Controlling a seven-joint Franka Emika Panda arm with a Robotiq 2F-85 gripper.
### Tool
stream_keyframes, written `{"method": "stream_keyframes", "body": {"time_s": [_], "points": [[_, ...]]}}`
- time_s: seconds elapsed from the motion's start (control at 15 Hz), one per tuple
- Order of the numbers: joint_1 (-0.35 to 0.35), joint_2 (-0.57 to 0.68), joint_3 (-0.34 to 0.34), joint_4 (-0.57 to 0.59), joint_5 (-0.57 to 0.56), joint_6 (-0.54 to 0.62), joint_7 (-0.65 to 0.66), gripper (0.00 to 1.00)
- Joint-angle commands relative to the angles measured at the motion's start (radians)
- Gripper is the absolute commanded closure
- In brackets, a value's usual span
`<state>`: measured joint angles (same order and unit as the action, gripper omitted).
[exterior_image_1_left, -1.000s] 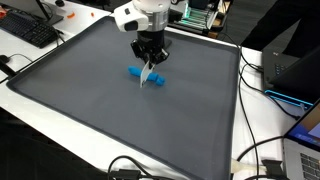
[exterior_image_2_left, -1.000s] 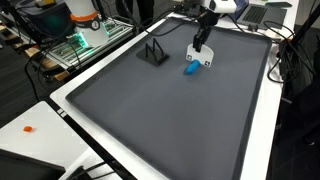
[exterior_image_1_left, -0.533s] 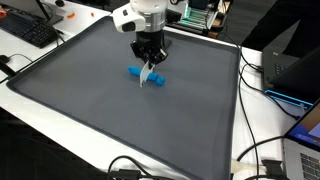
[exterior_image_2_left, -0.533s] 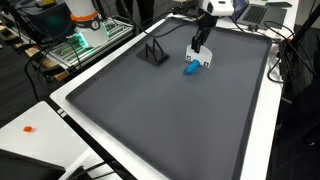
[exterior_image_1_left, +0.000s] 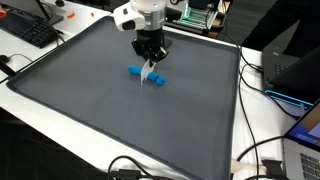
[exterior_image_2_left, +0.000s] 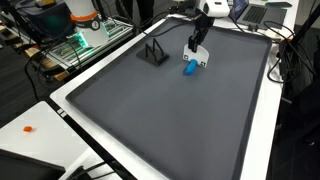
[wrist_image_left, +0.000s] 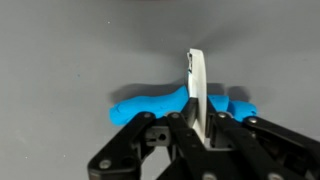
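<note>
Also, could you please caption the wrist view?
Gripper pinching a thin white strip over a blue clay piece on grey mat.

One blue piece (wrist_image_left: 150, 106), one white strip (wrist_image_left: 195, 80), one black wire stand (exterior_image_2_left: 153, 52), one grey mat (exterior_image_1_left: 80, 95), one keyboard (exterior_image_1_left: 30, 31).

1. The blue piece (wrist_image_left: 150, 106) looks like soft, lumpy clay with a matt surface.
2. The white strip (wrist_image_left: 196, 80) looks like smooth, matt plastic.
3. The claw (wrist_image_left: 198, 126) is black, hard and matt.
4. The worktop (exterior_image_1_left: 80, 70) has a dark grey, matt, finely textured surface.
</note>
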<state>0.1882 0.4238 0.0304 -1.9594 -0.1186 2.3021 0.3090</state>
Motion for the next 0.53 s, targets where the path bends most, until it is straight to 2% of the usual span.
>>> {"method": "stream_keyframes", "body": {"time_s": [0.0,0.47], "points": [[-0.003,-0.034,0.007,-0.045,0.012,-0.003,-0.011,0.98],[0.004,-0.071,0.003,-0.025,-0.010,-0.028,-0.006,0.98]]}}
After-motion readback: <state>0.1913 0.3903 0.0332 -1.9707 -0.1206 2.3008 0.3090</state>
